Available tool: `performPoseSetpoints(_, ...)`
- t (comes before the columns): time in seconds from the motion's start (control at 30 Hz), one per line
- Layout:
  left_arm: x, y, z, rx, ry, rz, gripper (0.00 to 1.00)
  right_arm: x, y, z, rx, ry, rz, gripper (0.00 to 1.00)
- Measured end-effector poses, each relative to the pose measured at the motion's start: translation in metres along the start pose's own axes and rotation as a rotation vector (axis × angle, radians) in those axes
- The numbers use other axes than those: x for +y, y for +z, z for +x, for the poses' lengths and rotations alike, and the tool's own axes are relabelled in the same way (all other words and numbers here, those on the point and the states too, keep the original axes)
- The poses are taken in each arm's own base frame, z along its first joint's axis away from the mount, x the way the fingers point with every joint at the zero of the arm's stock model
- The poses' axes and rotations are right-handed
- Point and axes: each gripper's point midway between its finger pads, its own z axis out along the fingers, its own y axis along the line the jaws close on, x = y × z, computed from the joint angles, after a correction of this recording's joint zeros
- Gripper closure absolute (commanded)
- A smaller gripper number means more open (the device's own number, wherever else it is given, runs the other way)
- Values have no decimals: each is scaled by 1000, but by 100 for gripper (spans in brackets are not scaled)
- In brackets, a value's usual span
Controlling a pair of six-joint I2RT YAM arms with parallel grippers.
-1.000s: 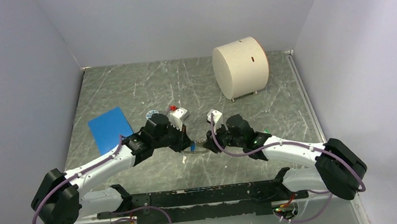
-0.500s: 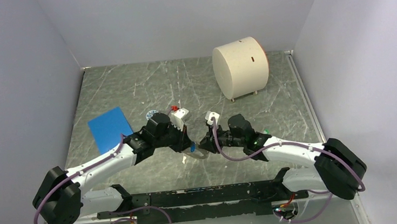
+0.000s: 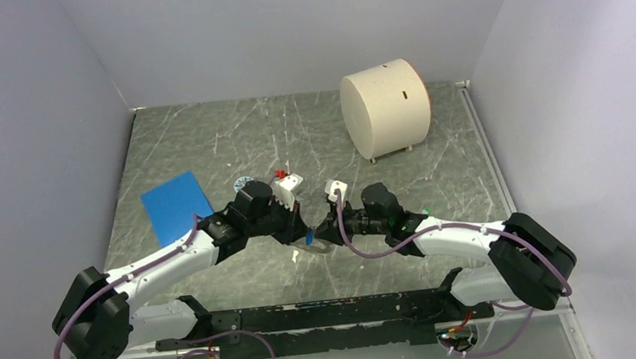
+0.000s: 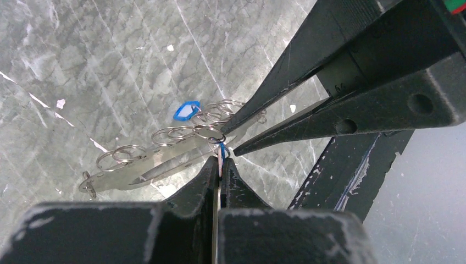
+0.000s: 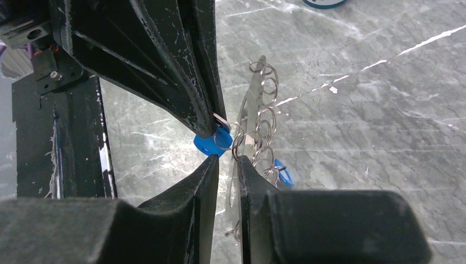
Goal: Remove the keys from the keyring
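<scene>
**Separating the blue key from the keyring, with both arms engaged**

The left end effector (image 4: 220, 165) is seen fully closed, with the blue key (image 5: 209, 144) pinched by its plastic head at the very tips. The key is held some way above the counter (image 3: 207, 146), near its front middle. It is linked by a small ring to the keyring (image 4: 137, 173), whose flat grey body trails away, its far end apparently resting on the counter. A row of small wire rings (image 4: 178, 132) is strung along it.

The right end effector (image 5: 226, 165) is set narrow, with the thin metal of the keyring running into the gap between its fingers. Whether the metal is clamped cannot be told, since a sliver of space is visible beside it. A second blue piece (image 4: 187, 110) hangs from one of the rings; what it is cannot be made out.

The step in hand is judged to be the bracing of the keyring so that the key can be worked off. This is best done with the right grip placed just beside the key's own ring, not farther along the body, so that the loop is not merely dragged. The left pinch should be firm on the head. The pull should be directed along the wire's opening rather than straight apart, as a slender ring is likely to twist or spring from a narrow grip. Slow, small motions are advised.
</scene>
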Motion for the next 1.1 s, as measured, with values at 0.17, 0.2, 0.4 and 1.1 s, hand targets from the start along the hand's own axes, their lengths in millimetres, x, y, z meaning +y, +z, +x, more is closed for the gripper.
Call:
performPoseSetpoints(0.17,-1,-1,1,3,16,7,97,2,1,-2,-12,-3,-29,79)
performPoseSetpoints(0.2,-2,-2,1,3,19,10,97,2,2,-2,-13,-4,-34,80)
performPoseSetpoints(0.4,-4,-7,3,12,34,22,97,6,5,1,-12,-1,-76,88)
performPoseSetpoints(1.1,-2,-19,4,59,49,-15,98,10,8,3,-25,-3,-116,100)
